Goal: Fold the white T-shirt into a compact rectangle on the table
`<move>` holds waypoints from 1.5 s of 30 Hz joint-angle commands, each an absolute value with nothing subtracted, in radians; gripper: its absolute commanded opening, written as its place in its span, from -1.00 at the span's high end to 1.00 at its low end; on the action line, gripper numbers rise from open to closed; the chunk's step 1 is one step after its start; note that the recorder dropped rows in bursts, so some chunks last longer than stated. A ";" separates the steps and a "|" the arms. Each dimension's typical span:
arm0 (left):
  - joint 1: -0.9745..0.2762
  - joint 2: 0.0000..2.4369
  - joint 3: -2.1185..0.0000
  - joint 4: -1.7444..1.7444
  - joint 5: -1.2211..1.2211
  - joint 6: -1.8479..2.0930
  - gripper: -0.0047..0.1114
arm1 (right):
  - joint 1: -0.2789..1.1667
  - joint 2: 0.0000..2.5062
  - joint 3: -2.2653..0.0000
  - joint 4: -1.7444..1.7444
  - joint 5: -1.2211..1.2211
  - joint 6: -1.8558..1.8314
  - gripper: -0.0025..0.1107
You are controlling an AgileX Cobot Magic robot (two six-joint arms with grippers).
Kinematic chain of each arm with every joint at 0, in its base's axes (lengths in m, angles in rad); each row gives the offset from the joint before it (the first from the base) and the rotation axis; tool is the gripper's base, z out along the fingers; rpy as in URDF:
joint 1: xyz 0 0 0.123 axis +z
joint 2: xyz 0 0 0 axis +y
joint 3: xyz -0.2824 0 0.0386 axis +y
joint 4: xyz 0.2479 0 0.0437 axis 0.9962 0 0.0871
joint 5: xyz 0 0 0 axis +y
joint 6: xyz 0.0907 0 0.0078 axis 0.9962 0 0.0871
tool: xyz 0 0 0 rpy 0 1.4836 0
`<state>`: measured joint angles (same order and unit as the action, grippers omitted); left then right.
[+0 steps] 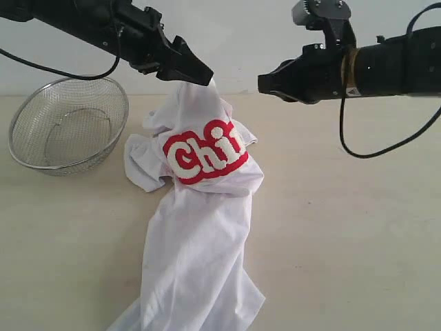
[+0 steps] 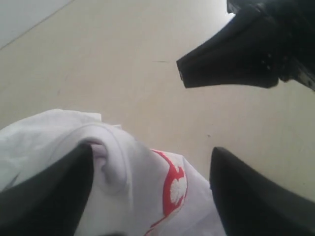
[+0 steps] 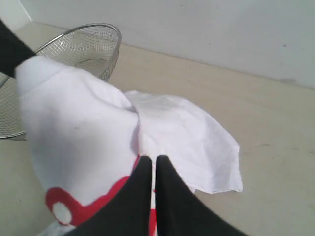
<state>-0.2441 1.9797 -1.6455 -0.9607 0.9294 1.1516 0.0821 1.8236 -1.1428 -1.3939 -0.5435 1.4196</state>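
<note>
The white T-shirt (image 1: pixel 200 227) lies crumpled on the table (image 1: pixel 344 241), its red band with white lettering (image 1: pixel 203 157) facing up. Its top is pulled up into a peak that hangs on one finger of my left gripper (image 1: pixel 201 74). In the left wrist view that gripper (image 2: pixel 151 149) stands partly open, and the shirt (image 2: pixel 123 182) is draped against one finger (image 2: pixel 49 196) only. My right gripper (image 1: pixel 265 84) hovers shut and empty just right of the peak, above the shirt (image 3: pixel 78 132). Its fingers (image 3: pixel 170 196) are pressed together with nothing between them.
A wire-mesh metal bowl (image 1: pixel 69 127) stands on the table at the back left, close to the shirt's sleeve; it also shows in the right wrist view (image 3: pixel 83 46). A wall runs behind the table. My right gripper (image 2: pixel 231 59) appears opposite the left one.
</note>
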 commanded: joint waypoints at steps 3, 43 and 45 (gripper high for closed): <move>-0.238 1.970 -1.649 -0.961 0.931 1.133 -0.16 | 0.012 1.920 -1.254 -1.620 -0.689 1.515 0.35; -0.238 1.972 -1.649 -0.983 0.963 1.090 -0.11 | 0.189 2.162 -1.433 -1.368 -0.565 1.215 0.96; -0.238 1.972 -1.649 -0.969 0.991 1.038 0.05 | 0.189 2.162 -1.433 -1.366 -0.605 1.237 0.95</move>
